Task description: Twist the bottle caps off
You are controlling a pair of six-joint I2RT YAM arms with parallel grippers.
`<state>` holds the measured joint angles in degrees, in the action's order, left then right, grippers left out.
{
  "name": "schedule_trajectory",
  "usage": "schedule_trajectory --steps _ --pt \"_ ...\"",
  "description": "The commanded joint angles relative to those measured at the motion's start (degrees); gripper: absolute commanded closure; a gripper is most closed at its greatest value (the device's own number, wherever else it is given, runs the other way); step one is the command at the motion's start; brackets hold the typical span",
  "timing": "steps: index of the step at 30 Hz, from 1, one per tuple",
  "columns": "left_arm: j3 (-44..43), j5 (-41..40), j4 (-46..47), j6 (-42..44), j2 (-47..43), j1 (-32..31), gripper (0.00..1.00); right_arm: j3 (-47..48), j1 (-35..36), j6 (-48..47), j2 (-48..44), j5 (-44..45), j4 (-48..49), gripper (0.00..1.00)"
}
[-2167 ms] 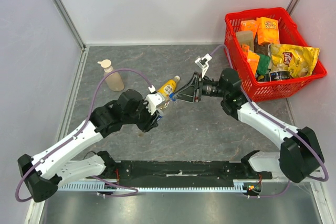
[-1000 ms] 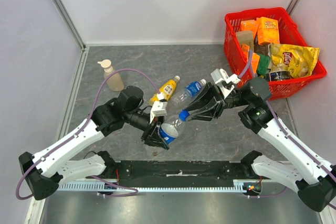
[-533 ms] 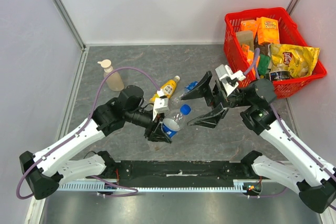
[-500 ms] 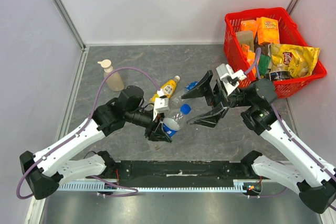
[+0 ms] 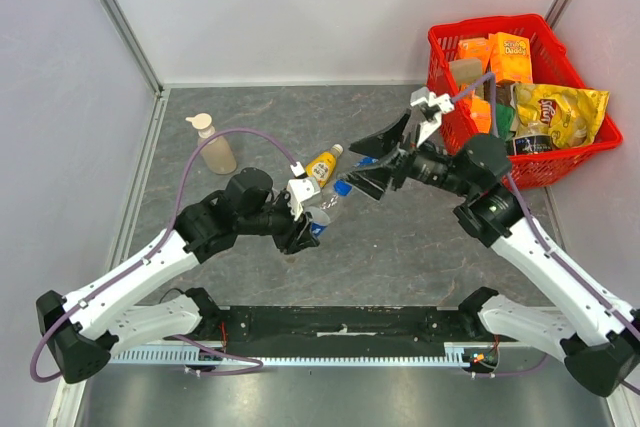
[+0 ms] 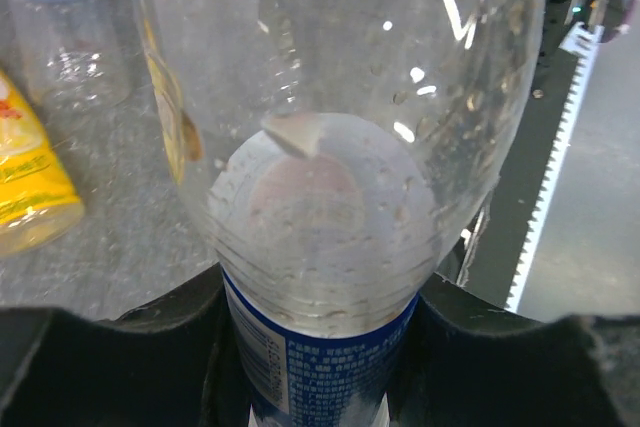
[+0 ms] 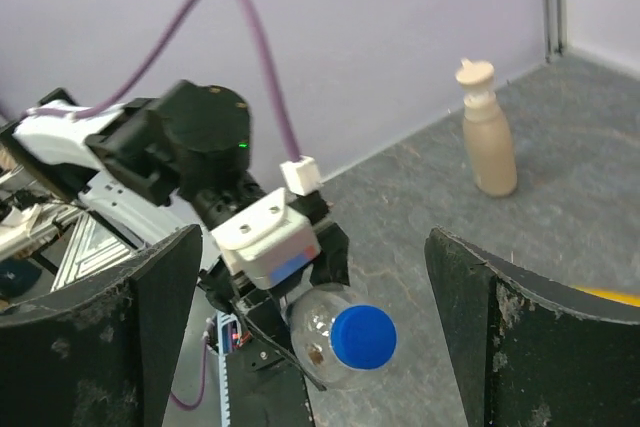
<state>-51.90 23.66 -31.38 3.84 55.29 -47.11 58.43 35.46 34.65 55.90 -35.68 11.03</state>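
My left end effector [image 5: 303, 220] grips the clear bottle [image 6: 320, 197]; the right end effector [image 5: 377, 160], wide open and empty before the blue cap [image 7: 363, 336], may close off-centre and slip.

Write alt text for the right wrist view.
A blue cap of a clear bottle, held out by the left gripper, sits between the right gripper's open fingers. A beige pump bottle stands behind on the grey table.
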Motion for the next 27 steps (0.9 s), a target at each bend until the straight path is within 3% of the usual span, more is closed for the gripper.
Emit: schedule_trajectory --steps 1,13,27 --pt "-0.31 -8.45 -1.84 2.05 0.08 0.0 0.85 2.12 -0.22 4.54 3.25 6.32 -2.24 0.02" --pt "0.13 -23.21 -5.01 0.91 4.03 0.0 0.83 -2.62 -4.08 14.21 9.75 6.33 0.48 0.04" --pt "-0.13 -26.91 -6.68 -0.5 6.76 0.0 0.83 -3.5 -4.44 16.5 20.12 -0.53 1.28 0.16"
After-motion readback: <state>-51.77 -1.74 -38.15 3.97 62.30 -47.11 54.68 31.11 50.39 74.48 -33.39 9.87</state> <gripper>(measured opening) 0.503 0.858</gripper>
